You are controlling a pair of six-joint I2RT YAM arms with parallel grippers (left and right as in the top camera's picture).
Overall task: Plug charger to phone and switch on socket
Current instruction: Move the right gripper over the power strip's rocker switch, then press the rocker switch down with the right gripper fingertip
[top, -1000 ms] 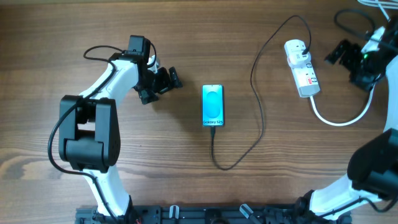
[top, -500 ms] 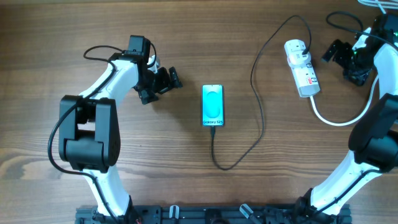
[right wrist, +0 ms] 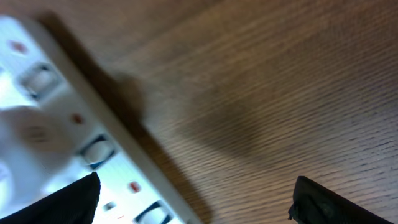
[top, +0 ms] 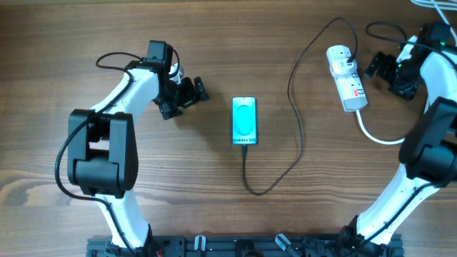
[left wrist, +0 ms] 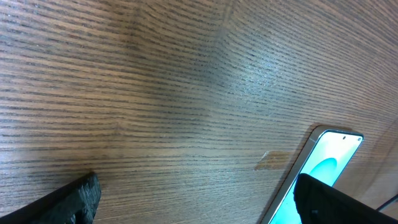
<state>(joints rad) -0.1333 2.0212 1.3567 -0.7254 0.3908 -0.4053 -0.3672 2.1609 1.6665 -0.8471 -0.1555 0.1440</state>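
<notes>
The phone (top: 244, 121) lies flat mid-table, its teal screen lit. The thin black charger (top: 298, 143) runs from an adapter on the socket (top: 346, 78), loops down and ends at the phone's near edge; whether its tip is seated I cannot tell. My left gripper (top: 189, 93) hovers open to the left of the phone, nothing between its fingers. In the left wrist view the phone (left wrist: 323, 162) shows beside the right finger of that gripper (left wrist: 199, 205). My right gripper (top: 382, 75) stands open just right of the socket. The right wrist view shows the socket (right wrist: 37, 130), blurred, under the left finger of that gripper (right wrist: 196, 202).
A thick white cord (top: 378, 135) curves from the socket's near end toward the right edge. Bare wood separates the left gripper from the phone. The arm bases stand along the table's front edge.
My right gripper has moved left, closer to the socket's right side. The left arm, phone and charger have not moved.
</notes>
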